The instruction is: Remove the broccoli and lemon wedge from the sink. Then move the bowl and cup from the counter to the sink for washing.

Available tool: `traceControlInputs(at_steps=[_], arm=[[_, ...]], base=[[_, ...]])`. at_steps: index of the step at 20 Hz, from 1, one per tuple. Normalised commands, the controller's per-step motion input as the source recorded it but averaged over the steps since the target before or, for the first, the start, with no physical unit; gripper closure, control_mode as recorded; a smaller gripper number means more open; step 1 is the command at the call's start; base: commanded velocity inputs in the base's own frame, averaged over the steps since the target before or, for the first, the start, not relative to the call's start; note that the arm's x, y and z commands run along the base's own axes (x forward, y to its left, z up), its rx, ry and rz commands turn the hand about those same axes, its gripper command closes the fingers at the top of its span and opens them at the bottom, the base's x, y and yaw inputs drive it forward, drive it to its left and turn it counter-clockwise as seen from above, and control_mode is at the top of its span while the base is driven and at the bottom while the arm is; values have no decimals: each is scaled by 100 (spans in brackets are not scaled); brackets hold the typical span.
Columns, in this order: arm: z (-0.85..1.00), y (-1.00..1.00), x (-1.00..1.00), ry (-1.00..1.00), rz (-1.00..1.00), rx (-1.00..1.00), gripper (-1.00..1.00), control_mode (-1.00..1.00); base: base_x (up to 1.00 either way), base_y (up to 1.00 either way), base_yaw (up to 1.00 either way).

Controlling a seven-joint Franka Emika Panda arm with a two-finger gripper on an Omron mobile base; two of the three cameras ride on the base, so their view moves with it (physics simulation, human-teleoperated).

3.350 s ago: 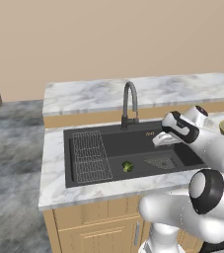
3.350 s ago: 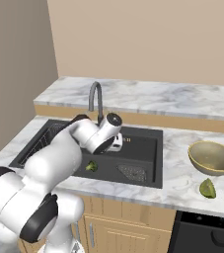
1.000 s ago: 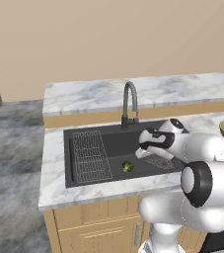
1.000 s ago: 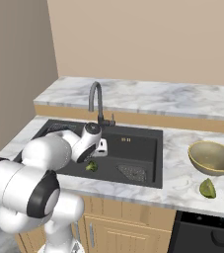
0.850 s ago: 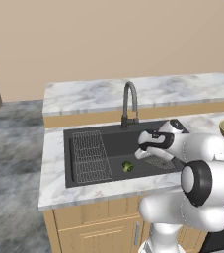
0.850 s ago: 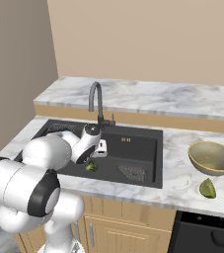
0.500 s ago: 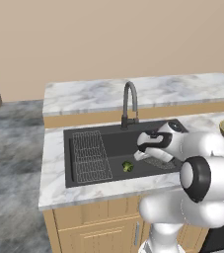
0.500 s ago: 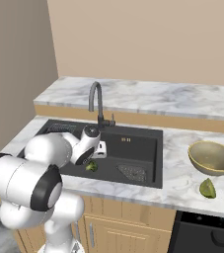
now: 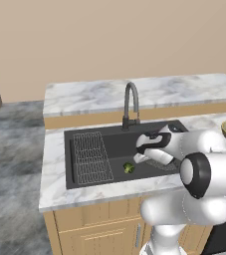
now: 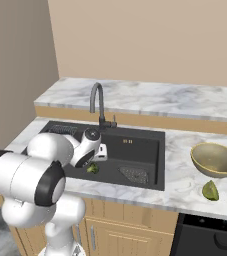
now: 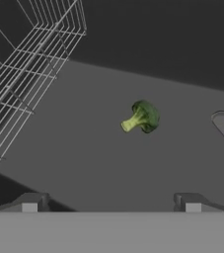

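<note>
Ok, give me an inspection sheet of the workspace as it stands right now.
Surface: white marble counter around black sink.
Job's things: broccoli on the sink floor; lemon wedge on the counter beside the bowl; cup nothing seen.
Clutter: wire rack, drain strainer, faucet.
Claw: open, above the broccoli, holding nothing.
Cables: nothing seen.
Surroundings: beige wall, wooden cabinets.

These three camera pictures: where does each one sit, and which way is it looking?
Left base view: behind the arm to its left, looking down over the sink; the white arm rises at lower right.
Right base view: behind to its right, same sink, bowl and lemon wedge on the counter; arm at lower left.
Hand view: on the open hand, facing the sink floor.
All three share the broccoli.
</note>
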Motion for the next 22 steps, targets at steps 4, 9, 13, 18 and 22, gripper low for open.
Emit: traceControlInputs(at_steps=[4,9,13,18,22], arm=[[-10,1,0,0,0,0,-100,-100],[-8,0,0,-1,-2,0,-100,-100],[-7,1,0,-1,-3,0,-100,-100],[-9,6,0,0,-4,0,-100,-100],[-10,9,0,0,-4,0,-100,-100]], base=[[0,0,0],[0,0,0],[0,0,0],[0,0,0],[0,0,0]])
